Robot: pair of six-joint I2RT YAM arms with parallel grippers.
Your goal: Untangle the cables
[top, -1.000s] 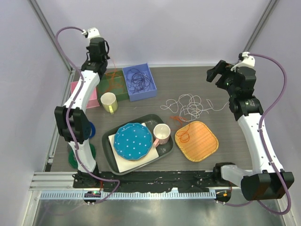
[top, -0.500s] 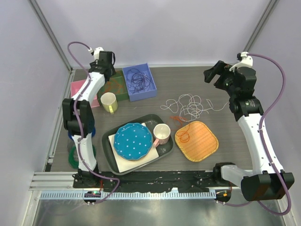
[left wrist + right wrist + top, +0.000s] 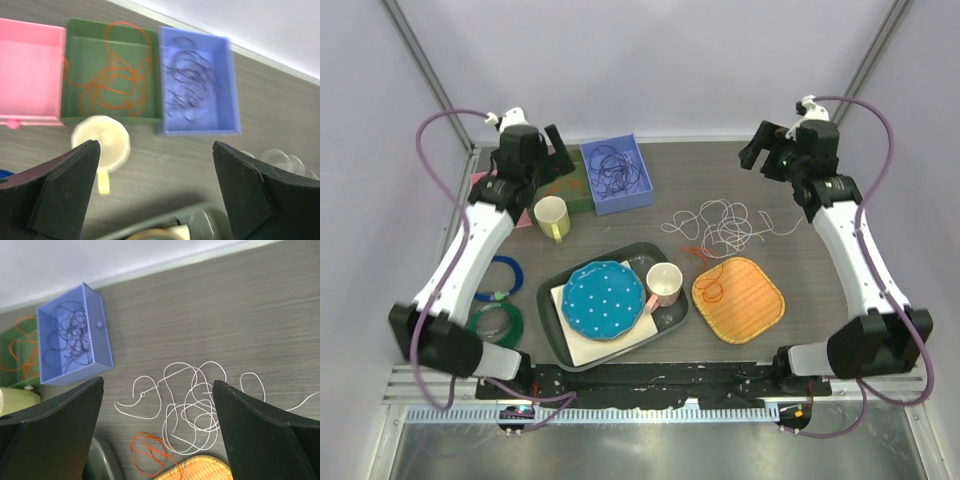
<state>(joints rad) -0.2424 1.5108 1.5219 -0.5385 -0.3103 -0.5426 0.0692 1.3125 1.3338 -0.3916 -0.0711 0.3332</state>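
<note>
Left gripper (image 3: 155, 146): we see its two fingers spread wide with nothing between them, hanging above the boxes at the far left of the table (image 3: 720, 170). Below it, one orange cable (image 3: 115, 90) lies coiled in the green box (image 3: 80, 55), with a loop spilling over the wall shared with the pink box (image 3: 30, 70). The dark purple cable (image 3: 187, 85) lies bunched in the blue box (image 3: 220, 75) just beside it. A cream mug (image 3: 100, 142) stands in front of the green box.

Right gripper (image 3: 157, 384): we find its fingers likewise wide apart and empty, held high over the far right of the table. Beneath it the white cable (image 3: 192, 405) sprawls in loose overlapping loops on the bare tabletop. A small orange loop (image 3: 147, 455) lies just near of the white cable, at the left rim of the woven orange tray (image 3: 750, 300). We cannot tell whether the white and orange strands cross.
</note>
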